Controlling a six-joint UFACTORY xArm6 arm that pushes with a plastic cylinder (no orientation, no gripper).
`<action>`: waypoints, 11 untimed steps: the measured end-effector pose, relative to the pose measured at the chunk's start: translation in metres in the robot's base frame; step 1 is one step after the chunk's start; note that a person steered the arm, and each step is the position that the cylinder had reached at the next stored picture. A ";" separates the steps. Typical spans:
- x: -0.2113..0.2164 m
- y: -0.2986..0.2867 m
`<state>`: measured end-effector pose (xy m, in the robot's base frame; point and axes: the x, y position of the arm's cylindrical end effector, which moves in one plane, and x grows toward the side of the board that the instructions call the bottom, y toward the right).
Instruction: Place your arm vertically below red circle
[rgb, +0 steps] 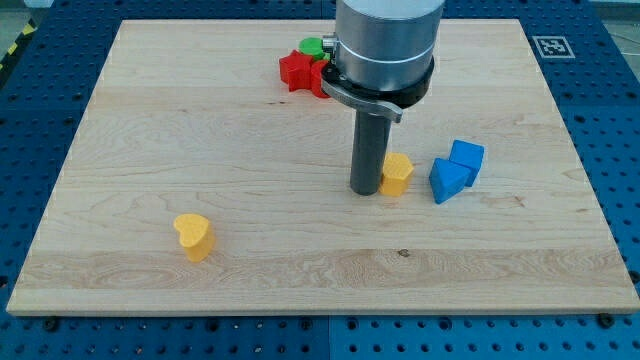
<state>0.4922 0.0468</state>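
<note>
The wooden board (200, 120) fills most of the view, lying on a blue perforated table (40, 90), with a black-and-white marker (549, 46) at the board's far right corner. The arm (385, 45) comes down from the view's top centre as a wide grey cylinder, ringed by a dark collar, and narrows to the dark rod (370, 145). I have no gripper, so nothing is open or closed; the rod holds nothing. My tip (365, 192) rests on the board right of centre, touching or just beside the left face of a yellow block (397, 173), whose shape I cannot quite make out. Near that, to the view's right, sit two blue blocks touching each other: a blue triangle (448, 181) in front and a blue cube (467, 158) behind it. At the top centre a cluster is partly hidden by the arm: a red star (295, 71) with a second red piece (322, 80) at its right edge, probably the red circle, though the collar covers most of it, so I cannot tell its outline, long axis or facing. A green block (312, 46) peeks out just behind them. My tip stands well below this cluster in the view and a little to its right. Alone at the lower left lies a yellow heart (194, 235), lobes toward the view's top, well apart from everything else.
</note>
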 end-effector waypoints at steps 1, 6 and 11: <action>0.000 0.008; 0.011 -0.019; 0.010 -0.060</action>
